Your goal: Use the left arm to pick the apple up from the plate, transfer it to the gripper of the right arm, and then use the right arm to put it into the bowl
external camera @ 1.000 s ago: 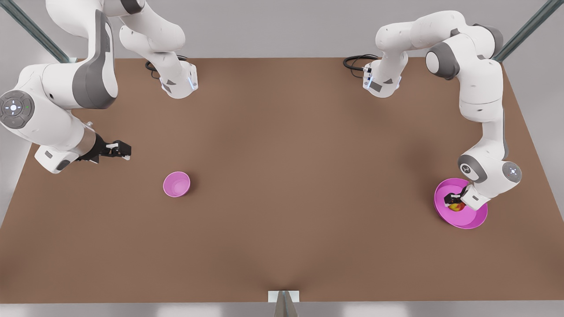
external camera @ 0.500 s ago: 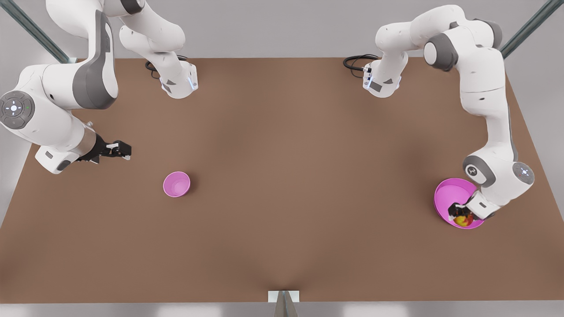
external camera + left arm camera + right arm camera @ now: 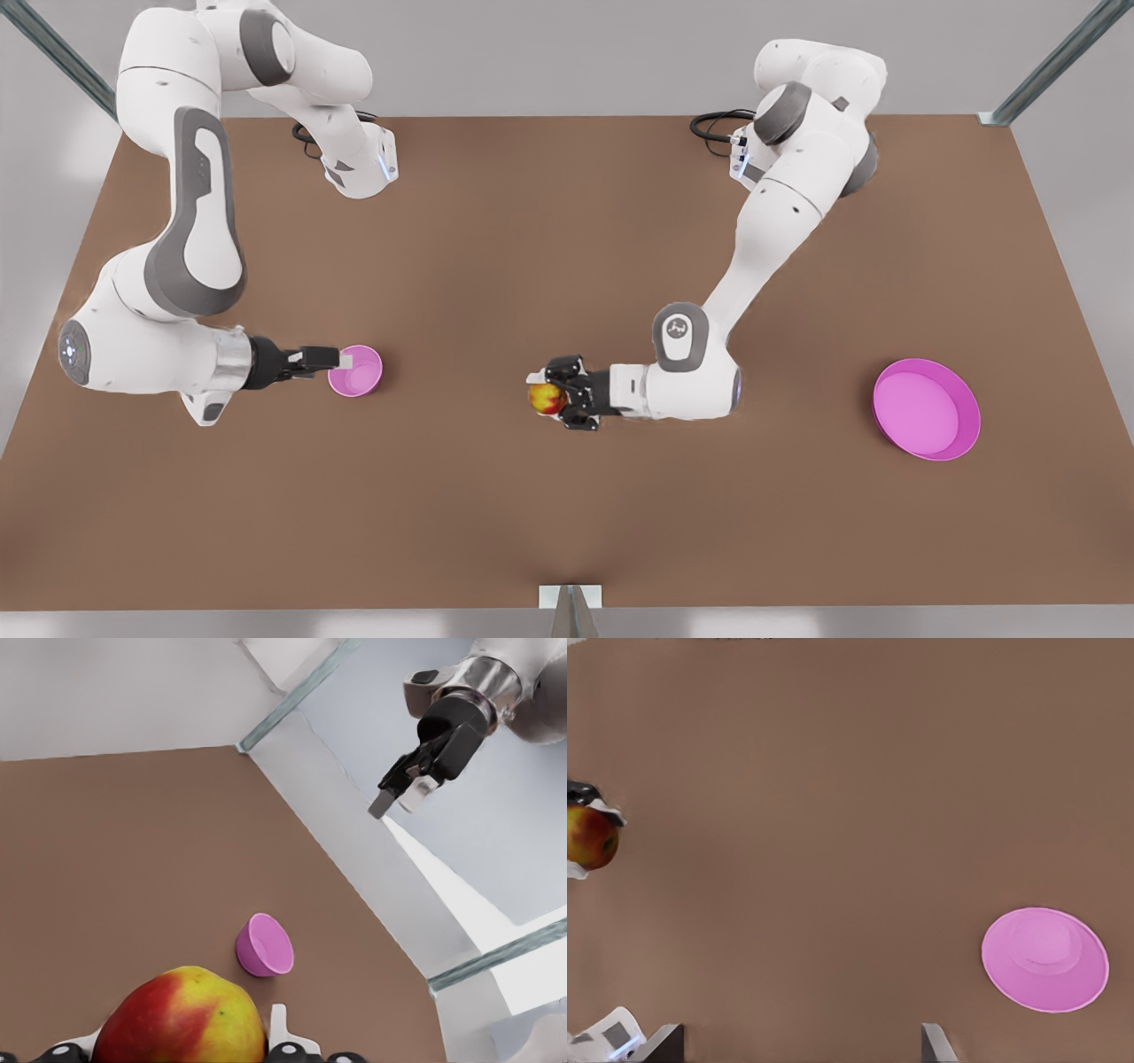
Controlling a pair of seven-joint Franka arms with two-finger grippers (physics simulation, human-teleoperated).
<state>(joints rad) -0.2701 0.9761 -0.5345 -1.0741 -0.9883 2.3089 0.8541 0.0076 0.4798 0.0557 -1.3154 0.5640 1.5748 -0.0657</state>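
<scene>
While the left gripper (image 3: 554, 398) hung over the middle of the brown table (image 3: 567, 221), its black claw fingers were clenched on the apple (image 3: 547, 399), and the fruit was up off the surface! From the front, the apple was just a small red-and-yellow ball at the claw's tip. The left wrist view brought it close: smooth, glossy skin, red on one side and yellow on the other, with a white fingertip (image 3: 279, 1028) beside it. That same view caught the right gripper (image 3: 341, 359) raised well above the table, whereas from the front it seemed to sit at the rim of the bowl (image 3: 354, 370). The right wrist view showed that gripper's two fingers spread wide, holding nothing, with the apple far off across bare tabletop. The count: two white arms with grey joints, one apple, one small deep lilac-pink bowl and one wide shallow magenta plate (image 3: 927, 409), lying empty towards the front view's right, well apart from the bowl.
</scene>
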